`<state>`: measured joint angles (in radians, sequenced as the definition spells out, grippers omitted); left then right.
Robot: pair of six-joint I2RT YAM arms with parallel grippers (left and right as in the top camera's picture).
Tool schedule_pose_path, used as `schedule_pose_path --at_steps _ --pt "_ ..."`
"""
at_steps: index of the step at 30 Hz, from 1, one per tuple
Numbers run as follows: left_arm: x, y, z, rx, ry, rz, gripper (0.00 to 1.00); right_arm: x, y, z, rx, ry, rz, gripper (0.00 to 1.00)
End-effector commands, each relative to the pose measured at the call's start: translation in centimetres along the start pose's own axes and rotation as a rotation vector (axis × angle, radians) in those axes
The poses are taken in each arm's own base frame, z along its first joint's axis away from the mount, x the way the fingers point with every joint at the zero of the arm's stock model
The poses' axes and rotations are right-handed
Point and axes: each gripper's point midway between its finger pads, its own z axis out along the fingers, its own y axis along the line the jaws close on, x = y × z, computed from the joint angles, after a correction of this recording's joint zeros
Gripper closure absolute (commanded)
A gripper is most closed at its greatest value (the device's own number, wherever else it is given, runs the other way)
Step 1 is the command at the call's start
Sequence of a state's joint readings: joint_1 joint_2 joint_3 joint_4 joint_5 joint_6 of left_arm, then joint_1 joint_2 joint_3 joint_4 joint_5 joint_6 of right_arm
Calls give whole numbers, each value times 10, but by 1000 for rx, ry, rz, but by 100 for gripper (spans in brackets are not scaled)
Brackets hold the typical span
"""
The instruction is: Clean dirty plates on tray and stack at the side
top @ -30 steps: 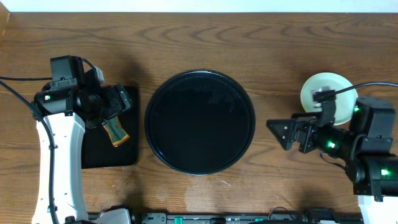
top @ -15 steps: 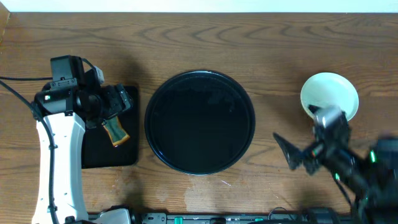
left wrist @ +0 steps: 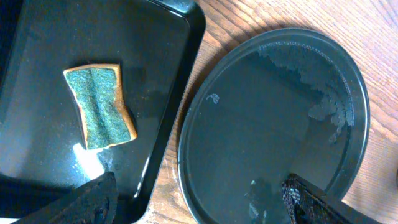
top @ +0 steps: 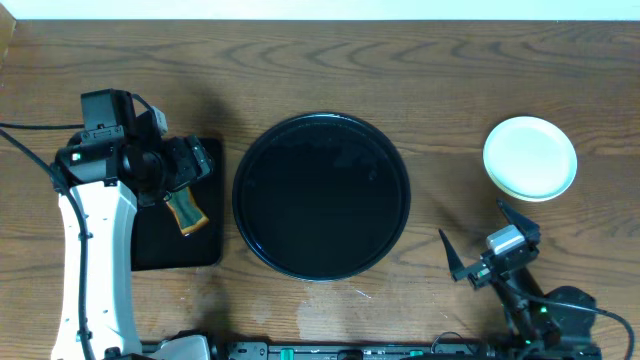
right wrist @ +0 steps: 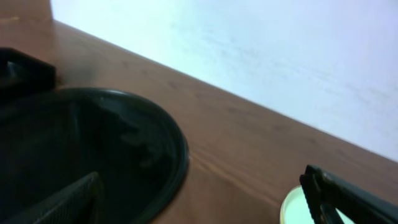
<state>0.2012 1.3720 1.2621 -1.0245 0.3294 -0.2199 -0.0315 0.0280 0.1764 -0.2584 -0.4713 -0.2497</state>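
The left gripper [left wrist: 198,183] is hovering above the left side of the wooden tabletop [top: 450,80], its jaws spread wide and holding nothing. Directly beneath it and reaching ahead of it, a rectangular black tray [left wrist: 180,81] is sitting on the wood. A sponge [left wrist: 99,107] with a green scouring face and an orange body is lying flat in that tray, ahead of the gripper and toward one finger, not touching either one. The round black tray [top: 320,195] is resting just beside the rectangular one, ahead of the gripper toward its other finger. Its glossy surface is showing a pale, patchy film of streaks along the far part.

The right gripper [top: 482,240] is hanging well above the right side of the tabletop, its jaws also gaping wide and gripping nothing. The round black tray is lying to this gripper's left, apart from it. The plates [top: 530,158] are sitting in one pile on the tabletop, beyond this gripper and a little to its right, well clear of its fingers. The top plate is looking pale and clean. How many plates are making up the pile cannot be told. In the right wrist view only a pale sliver of the plates is peeking in beside one finger, with a white wall [right wrist: 249,43] behind.
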Motion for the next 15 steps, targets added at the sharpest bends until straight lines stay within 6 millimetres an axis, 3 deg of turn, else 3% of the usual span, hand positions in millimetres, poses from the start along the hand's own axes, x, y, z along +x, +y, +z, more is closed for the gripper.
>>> schedule_pose_path --at_steps 1,15 --pt "-3 1 -4 -7 -15 9 14 27 -5 10 39 -10 112 1" --pt "-3 1 -4 -7 -15 9 14 27 -7 13 46 -55 118 1"
